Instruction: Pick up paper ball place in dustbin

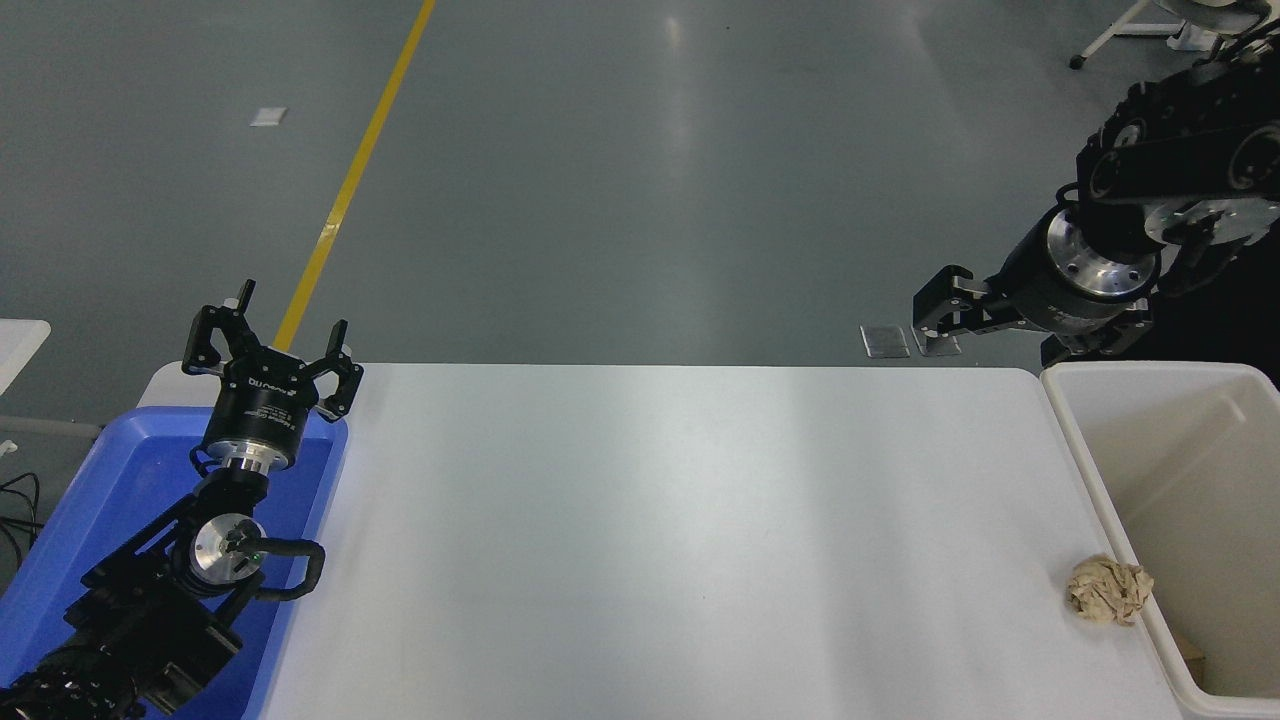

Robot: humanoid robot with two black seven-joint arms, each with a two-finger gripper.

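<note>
The paper ball (1110, 591), a tan crumpled wad, lies on the white table (680, 540) at the front right, touching the left wall of the dustbin (1098, 480). The dustbin is an off-white rectangular bin at the table's right end. My right gripper (988, 333) is open and empty, held beyond the table's far right corner, just left of the bin's far corner and far from the ball. My left gripper (272, 347) is open and empty, parked over the blue tray (110, 480) at the lower left.
A small tan scrap (1192, 655) lies inside the dustbin near its front left wall. Two small metal plates (886, 340) lie on the grey floor behind the table's far edge. A yellow line (350, 185) runs across the floor.
</note>
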